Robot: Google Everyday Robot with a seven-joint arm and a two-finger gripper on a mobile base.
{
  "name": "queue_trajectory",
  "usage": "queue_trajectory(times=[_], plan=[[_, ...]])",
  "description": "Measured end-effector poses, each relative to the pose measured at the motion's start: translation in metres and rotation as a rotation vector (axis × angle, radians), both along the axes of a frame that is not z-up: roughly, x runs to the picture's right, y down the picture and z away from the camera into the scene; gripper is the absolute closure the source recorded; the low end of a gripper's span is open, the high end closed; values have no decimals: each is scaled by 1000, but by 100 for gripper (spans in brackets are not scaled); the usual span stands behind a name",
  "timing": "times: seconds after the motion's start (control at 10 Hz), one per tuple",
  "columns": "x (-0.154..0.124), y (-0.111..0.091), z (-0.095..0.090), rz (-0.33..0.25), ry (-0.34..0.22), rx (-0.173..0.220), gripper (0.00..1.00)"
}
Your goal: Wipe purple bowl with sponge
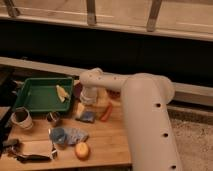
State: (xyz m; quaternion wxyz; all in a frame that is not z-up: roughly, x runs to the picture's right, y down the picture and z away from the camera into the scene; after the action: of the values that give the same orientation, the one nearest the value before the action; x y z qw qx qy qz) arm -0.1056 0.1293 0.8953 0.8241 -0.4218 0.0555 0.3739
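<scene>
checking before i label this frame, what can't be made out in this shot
Purple bowl: camera view, mostly hidden behind the arm; only a dark sliver shows.
End effector: right of the green tray, its tip blurred against the sponge.
Dark shape: cut off by the left edge, unidentifiable.
</scene>
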Motion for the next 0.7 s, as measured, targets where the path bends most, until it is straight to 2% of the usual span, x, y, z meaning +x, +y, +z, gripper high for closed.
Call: queue_trajectory(times=[0.2, 0.7], plan=[[-3, 4, 1, -2, -7, -9, 37], [0, 0, -2, -5, -4, -8, 89]])
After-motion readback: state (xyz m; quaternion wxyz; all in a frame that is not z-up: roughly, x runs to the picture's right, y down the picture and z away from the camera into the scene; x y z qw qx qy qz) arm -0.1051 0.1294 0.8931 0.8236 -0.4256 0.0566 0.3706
